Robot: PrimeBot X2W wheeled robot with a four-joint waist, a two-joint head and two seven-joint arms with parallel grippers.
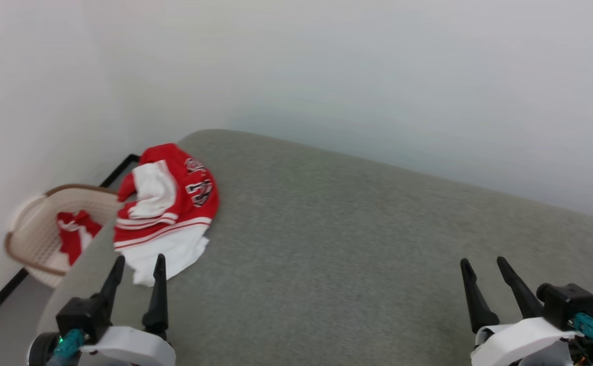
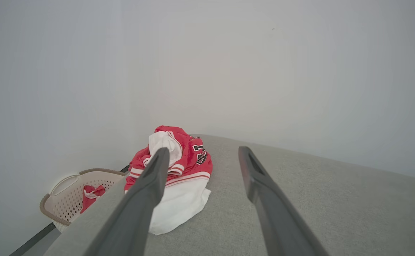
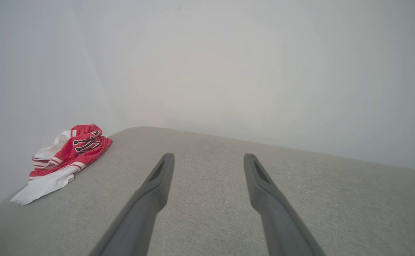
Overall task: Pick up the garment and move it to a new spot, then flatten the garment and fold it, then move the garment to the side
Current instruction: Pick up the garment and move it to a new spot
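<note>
Head cam sits up high, looking forward and down across the grey bench; left fingers poke in at 7 o'clock, right fingers at 5. Both wrist cams ride low, sighting along their own fingers over the bench top. Left one's fairly near the garment, right one's well off, seeing it at 9 o'clock. All three share bench, garment and wall.

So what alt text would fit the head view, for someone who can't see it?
A crumpled red and white garment lies at the left end of a grey surface, just beyond the open left claw. The open right claw is lower right.
</note>
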